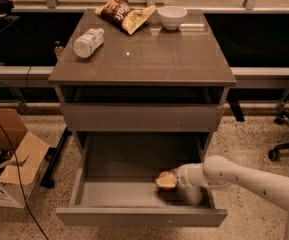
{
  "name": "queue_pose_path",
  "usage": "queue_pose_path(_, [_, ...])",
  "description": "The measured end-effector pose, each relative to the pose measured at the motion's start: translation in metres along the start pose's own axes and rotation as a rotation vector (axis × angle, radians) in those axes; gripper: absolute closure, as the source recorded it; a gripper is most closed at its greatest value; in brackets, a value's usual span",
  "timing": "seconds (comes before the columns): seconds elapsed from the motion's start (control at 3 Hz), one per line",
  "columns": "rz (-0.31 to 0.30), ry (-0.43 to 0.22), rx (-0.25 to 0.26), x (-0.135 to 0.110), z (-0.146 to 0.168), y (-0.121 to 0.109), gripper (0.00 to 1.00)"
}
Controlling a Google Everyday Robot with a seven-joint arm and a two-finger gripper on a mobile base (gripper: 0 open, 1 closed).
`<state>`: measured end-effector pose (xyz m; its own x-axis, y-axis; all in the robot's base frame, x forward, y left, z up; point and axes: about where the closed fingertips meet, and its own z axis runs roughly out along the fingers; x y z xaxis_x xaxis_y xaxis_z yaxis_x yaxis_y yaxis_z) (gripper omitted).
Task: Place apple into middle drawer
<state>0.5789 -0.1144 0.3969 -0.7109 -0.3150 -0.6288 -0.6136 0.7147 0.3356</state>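
The middle drawer (134, 216) is pulled out wide, showing its matte grey inside. The red apple (166, 181) with a yellowish blush is inside it, low over the drawer floor at the right front. My gripper (178, 178) reaches in from the right on a white arm and is opening at the apple. I cannot tell whether the apple touches the drawer floor. The closed grey drawer front (141, 118) with the dark recess above it sits over the open drawer.
On the cabinet top (149, 59) lie a plastic bottle (88, 42), a snack bag (125, 13) and a white bowl (171, 16). A cardboard box (9, 171) stands on the floor at left, with a cable near it. A chair base (286, 146) is at right.
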Motion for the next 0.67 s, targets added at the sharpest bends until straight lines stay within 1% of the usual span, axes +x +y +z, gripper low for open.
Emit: queue_pose_path(0.67, [-0.003,0.001,-0.007,-0.0001,0.0024,0.0033,0.04])
